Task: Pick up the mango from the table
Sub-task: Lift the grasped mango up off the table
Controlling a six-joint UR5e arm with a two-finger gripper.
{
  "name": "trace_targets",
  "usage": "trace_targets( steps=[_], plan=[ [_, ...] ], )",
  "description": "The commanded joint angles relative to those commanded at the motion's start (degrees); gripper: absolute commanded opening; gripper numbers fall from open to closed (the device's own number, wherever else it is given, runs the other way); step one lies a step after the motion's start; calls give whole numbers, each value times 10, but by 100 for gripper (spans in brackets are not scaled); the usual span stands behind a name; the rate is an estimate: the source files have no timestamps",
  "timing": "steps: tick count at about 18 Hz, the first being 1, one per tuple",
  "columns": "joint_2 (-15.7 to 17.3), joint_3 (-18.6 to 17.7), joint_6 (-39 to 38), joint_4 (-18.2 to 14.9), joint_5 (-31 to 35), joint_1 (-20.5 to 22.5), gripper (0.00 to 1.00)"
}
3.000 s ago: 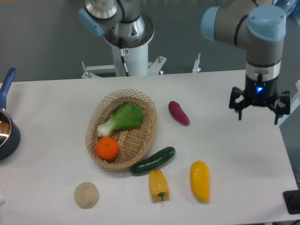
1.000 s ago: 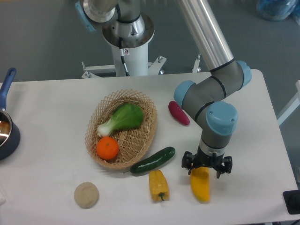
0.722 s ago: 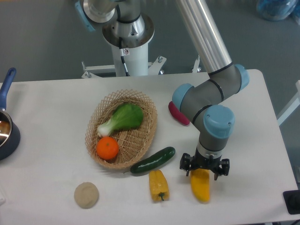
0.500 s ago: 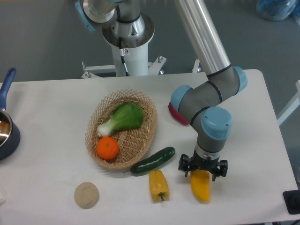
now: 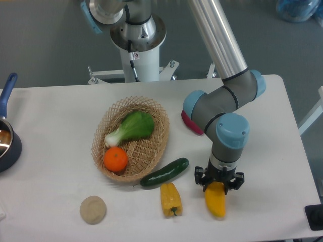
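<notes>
Straddling the far end of the mango (image 5: 216, 200), the gripper (image 5: 219, 183) is seen low over the table (image 5: 55, 131), its dark fingers drawn in close on either side of the fruit. Whether the pads are actually pinching the skin cannot be told from this view; the wrist hides the contact.

The mango lies flat near the front edge, lengthwise toward the camera, most of its body showing below the gripper. Just beside it to the left a yellow bell pepper (image 5: 170, 198) is noted, apart from the fingers. A cucumber (image 5: 164, 173) lies a little further left, near the rim of a wicker basket (image 5: 151, 151) holding an orange (image 5: 116, 159) and a leafy green (image 5: 132, 126). A purple sweet potato (image 5: 189, 122) is partly hidden behind the arm.

The step in hand is judged to be the grasp itself. A smooth, tapered fruit held near one end is likely to pivot or slip, so a firm, even closure should be confirmed before any lift, and the lift is best taken straight up and slowly, clear of the pepper.
</notes>
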Motion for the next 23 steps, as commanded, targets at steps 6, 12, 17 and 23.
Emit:
trace_targets(
  steps=[6,12,17,23],
  plan=[
    [32,68,-17,1,-72,5,26],
    [114,53,-16,-1,-198,70,26],
    [138,44,49,-8,-210,112,25],
    [150,21,157,-40,-203,120,25]
  ],
)
